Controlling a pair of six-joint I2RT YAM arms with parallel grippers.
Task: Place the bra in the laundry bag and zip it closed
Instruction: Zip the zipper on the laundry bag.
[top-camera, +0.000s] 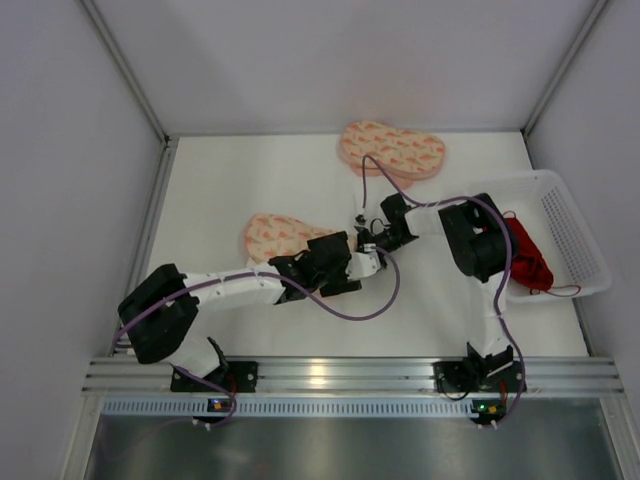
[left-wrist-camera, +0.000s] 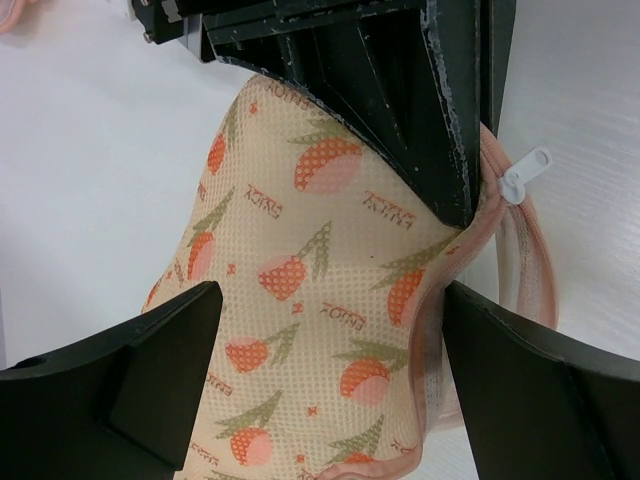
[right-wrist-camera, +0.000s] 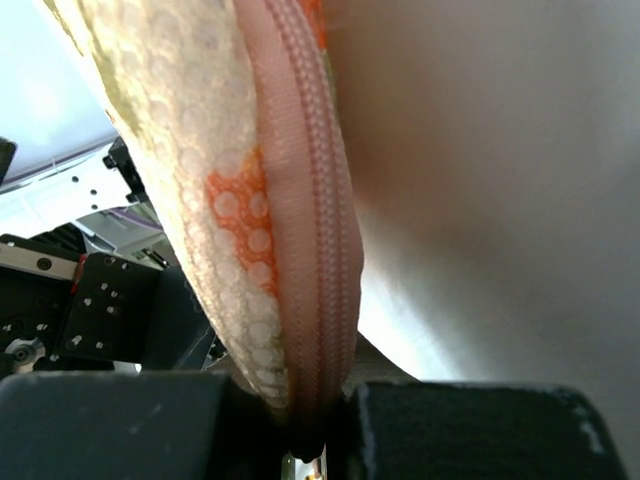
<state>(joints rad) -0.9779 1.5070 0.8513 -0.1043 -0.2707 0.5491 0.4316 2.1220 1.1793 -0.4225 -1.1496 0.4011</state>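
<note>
right fingers (right-wrist-camera: 480, 430) pinched shut on zipper seam (right-wrist-camera: 300, 200) of laundry bag (left-wrist-camera: 320, 300); left fingers (left-wrist-camera: 110, 400) wide, straddling it. bag looks soft, light, floppy: hold by seam. bra (top-camera: 527, 255) well apart in basket (top-camera: 572, 232), limp lace, likely to snag.

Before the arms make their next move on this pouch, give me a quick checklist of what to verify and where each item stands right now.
1. Right gripper clamped on the zipper edge of the laundry bag: ok.
2. Left gripper open, one finger on either side of the bag: ok.
3. Bra inside the bag: not ok, it lies in the white basket.
4. Bag unzipped for loading: cannot tell; the zipper stretch in the right wrist view looks closed.
5. Zipper pull visible and ungripped: ok.
6. Twin pouch apart from both arms: ok.
</note>
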